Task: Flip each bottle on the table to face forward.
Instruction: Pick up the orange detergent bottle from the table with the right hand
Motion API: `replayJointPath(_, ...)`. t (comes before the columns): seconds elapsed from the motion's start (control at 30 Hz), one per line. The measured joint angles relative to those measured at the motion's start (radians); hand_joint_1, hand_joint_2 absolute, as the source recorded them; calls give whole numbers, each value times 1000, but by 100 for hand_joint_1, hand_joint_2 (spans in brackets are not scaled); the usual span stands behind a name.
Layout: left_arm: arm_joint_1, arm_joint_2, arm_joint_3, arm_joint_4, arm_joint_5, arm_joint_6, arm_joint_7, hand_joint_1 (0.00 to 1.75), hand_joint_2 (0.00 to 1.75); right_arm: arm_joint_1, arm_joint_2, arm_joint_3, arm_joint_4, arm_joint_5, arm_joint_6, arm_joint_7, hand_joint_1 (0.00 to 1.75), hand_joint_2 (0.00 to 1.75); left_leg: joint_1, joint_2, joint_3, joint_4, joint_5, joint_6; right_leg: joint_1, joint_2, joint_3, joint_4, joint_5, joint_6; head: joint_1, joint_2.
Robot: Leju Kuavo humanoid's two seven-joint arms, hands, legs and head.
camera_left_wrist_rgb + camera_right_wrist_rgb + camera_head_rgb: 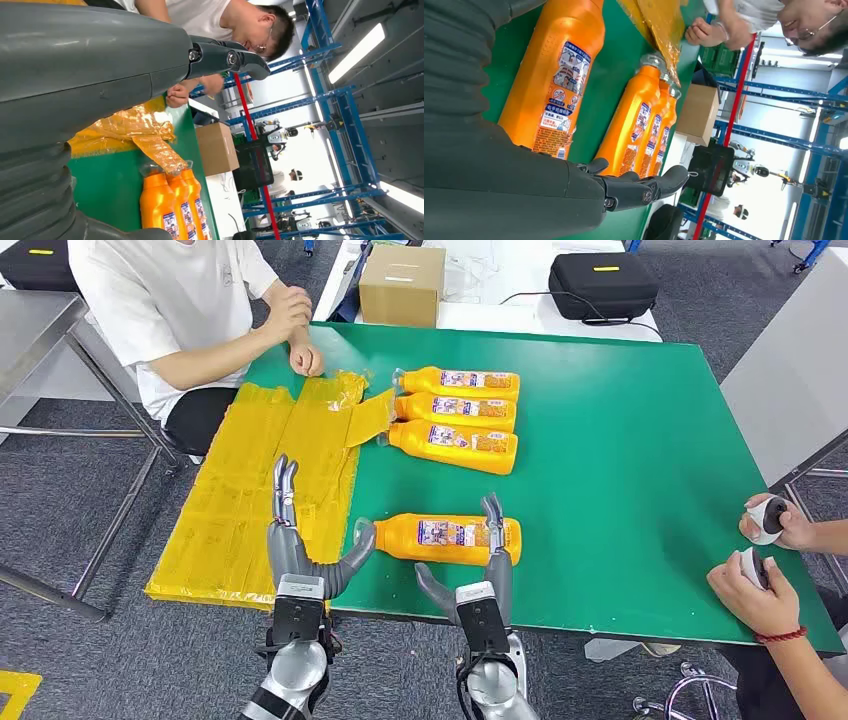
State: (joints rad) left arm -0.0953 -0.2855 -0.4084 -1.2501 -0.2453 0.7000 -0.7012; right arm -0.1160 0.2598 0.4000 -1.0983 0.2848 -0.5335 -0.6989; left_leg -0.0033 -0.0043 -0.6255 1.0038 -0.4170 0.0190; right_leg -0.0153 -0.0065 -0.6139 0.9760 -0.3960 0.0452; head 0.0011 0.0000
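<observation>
Four orange bottles with printed labels lie on their sides on the green table [620,440]. Three lie together at the far middle [457,410], caps to the left; they also appear in the left wrist view [172,210] and the right wrist view [639,130]. The fourth bottle [440,538] [554,75] lies alone near the front edge, label up. My right hand [485,570] [574,195] is open, its fingers reaching over that bottle's base end; I cannot tell whether they touch it. My left hand [295,540] [100,75] is open, its fingers straight over the yellow sheet and its thumb close to the bottle's cap.
Crumpled yellow plastic sheet [250,510] covers the table's left side. A seated person in a white shirt [170,300] rests hands at the far left corner. Another person's hands [765,560] hold controllers at the right. A cardboard box [402,285] and black case [602,285] stand behind.
</observation>
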Motion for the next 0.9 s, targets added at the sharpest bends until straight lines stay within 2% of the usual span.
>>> replayJointPath(0.77,0,-2,2,0,-2,0,0,0,175,0,0,-3,0,2,4,0,0,175,0,0,0,0,0,0,0,0,0,0,0,0,0,0)
replayJointPath(0.9,2,-6,15,-8,-27,0,0,0,175,0,-1,-2,-2,17,-31,0,0,175,0,0,0,0,0,0,0,0,0,0,0,0,0,0)
